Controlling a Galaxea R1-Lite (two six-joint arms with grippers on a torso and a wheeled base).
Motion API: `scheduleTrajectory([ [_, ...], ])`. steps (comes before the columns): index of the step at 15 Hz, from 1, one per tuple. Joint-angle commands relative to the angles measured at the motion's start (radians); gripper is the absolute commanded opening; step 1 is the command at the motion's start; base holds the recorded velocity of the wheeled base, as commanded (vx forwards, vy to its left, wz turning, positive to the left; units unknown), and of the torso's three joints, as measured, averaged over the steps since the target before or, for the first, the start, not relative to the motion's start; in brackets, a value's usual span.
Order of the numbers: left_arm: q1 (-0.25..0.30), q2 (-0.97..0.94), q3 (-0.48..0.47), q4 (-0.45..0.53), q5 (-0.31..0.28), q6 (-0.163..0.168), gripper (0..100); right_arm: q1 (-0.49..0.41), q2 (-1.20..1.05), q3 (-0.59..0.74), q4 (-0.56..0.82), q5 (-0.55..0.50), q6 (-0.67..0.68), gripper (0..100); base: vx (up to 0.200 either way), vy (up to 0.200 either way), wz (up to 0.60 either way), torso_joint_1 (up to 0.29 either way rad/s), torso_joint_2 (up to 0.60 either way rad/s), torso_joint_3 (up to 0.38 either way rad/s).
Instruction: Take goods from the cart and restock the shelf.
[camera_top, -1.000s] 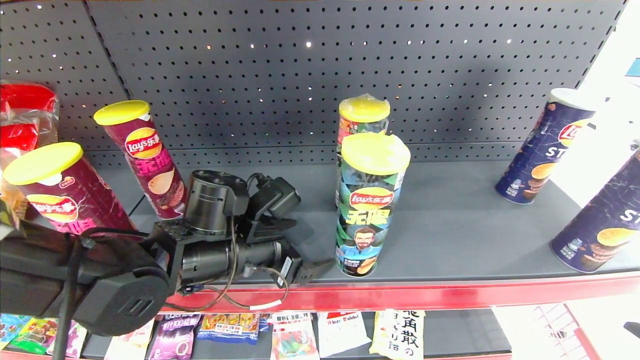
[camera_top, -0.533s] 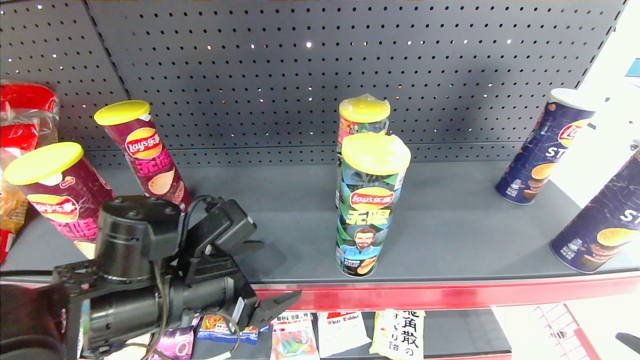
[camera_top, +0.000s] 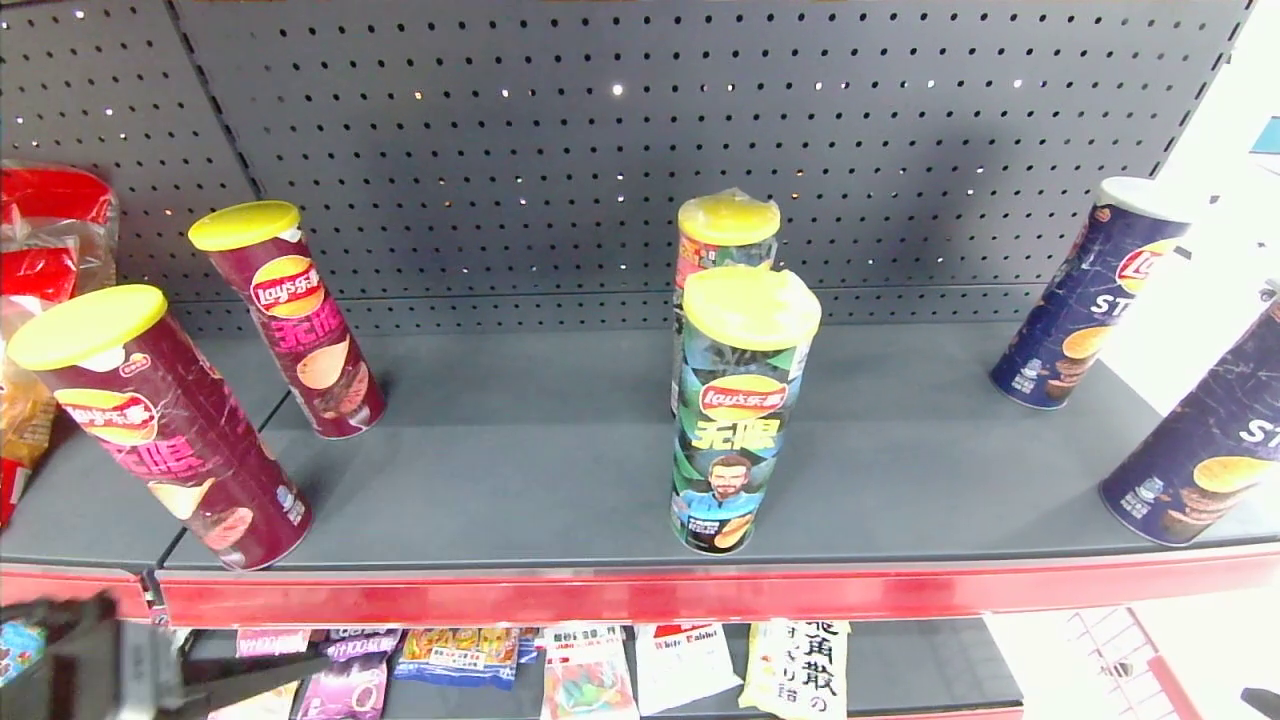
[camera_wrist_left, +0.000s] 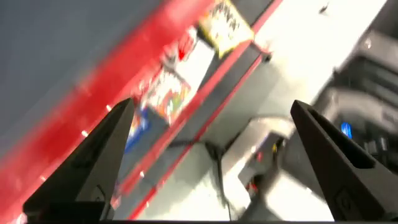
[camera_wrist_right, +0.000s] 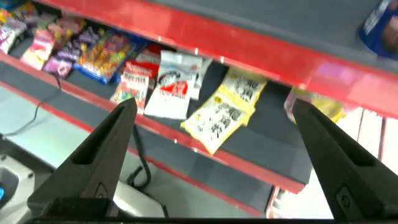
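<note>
Head view: on the grey shelf (camera_top: 560, 470), front green can (camera_top: 745, 410) standing upright close to the red front lip (camera_top: 700, 592), yellow lid on top. Directly behind the front green can, and partly hidden by it, a second green can (camera_top: 727, 232), also yellow-lidded. Well apart to the left of the front green can, two yellow-lidded maroon cans: near maroon can (camera_top: 160, 420) down by the lip, far maroon can (camera_top: 290, 320) set farther back. Beyond those, farthest left of the front green can, a red bag (camera_top: 50, 230). Well apart to the right of the front green can, two navy cans: far navy can (camera_top: 1085, 295) set back, near navy can (camera_top: 1200, 450) by the lip. Behind the front green can, a perforated back panel (camera_top: 600, 150). Below the front green can, under the lip, snack packets (camera_top: 690, 665) lying on the lower shelf (camera_top: 900, 660). Left wrist view: left gripper (camera_wrist_left: 214, 180) spread wide and holding nothing, low and to the left of the front green can, beneath the lip. Right wrist view: right gripper (camera_wrist_right: 217, 162) likewise spread wide and holding nothing, below the lip, facing the snack packets.
</note>
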Motion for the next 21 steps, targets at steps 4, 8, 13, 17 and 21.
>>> scheduleTrajectory([
  [4,0.312,-0.790,-0.106,0.848,0.147,-0.064,100,-0.048,-0.026,-0.071,0.157,-0.028,0.032,100,0.000,0.000,0.00,0.000,0.00,0.000],
  [8,0.417,-0.778,-0.096,0.841,0.334,-0.178,100,-0.260,-0.040,-0.195,0.341,-0.040,0.087,100,0.000,0.000,0.00,0.000,0.00,0.000],
  [13,0.506,-0.772,-0.046,0.735,0.431,-0.330,100,-0.356,-0.189,-0.129,0.385,-0.003,0.110,100,0.000,0.000,0.00,0.000,0.00,0.000],
  [17,0.506,-0.772,0.079,0.371,0.458,-0.330,100,-0.367,-0.376,-0.040,0.281,0.034,0.047,100,0.000,0.000,0.00,0.000,0.00,0.000],
  [21,0.506,-0.772,0.328,-0.103,0.323,-0.265,100,-0.367,-0.374,0.100,0.034,-0.060,0.060,100,0.000,0.000,0.00,0.000,0.00,0.000],
])
